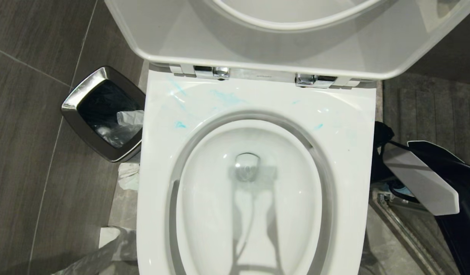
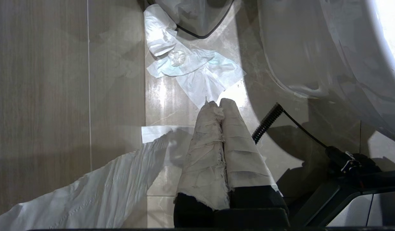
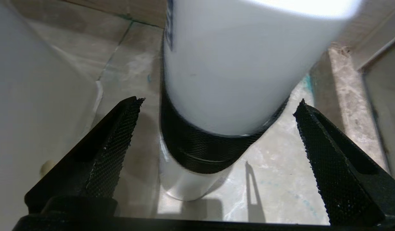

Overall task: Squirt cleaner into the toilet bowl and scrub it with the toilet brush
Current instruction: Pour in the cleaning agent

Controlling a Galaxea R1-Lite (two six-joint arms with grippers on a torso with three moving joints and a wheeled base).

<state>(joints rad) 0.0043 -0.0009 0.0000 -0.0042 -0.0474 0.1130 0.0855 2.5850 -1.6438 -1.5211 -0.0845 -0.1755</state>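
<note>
Bowl (image 1: 345, 152) fills the head view, seat & lid up, basin looks clean. Turquoise smears (image 1: 227, 97) sit on the back of the rim, not in the basin. Brush isn't in any view.

Right wrist view: a white round body w/ a black textured band (image 3: 229, 80) stands on the floor beside the toilet. Prob. the cleaner bottle, but cap is out of view so can't be sure. Right claw (image 3: 218, 102) is spread wide, one finger each side of it, neither touching, holding nothing. The arm (image 1: 422, 179) is low at the toilet's right side.

Left claw (image 2: 220, 102) is pressed closed, fingers wrapped in white cloth, empty, pointing at the floor on the other side. Crumpled tissue (image 2: 191, 67) and a paper strip (image 2: 88, 195) lie there, near the steel-rimmed bin (image 1: 72, 103).

Risks, as I judge them:
- Bottle sits nearer one finger. If the claw closes off-centre, that finger hits first and tips or skids it on the smooth floor.
- Grip on the slick white part, not the band, means slip on the lift.
- Too hard a squeeze means an early squirt onto the floor.
- Smears on the rim suggest aim is touchy. A nozzle not over the basin means more on the rim.
- The head view can't see the bottle, so the pick depends on the wrist view.
</note>
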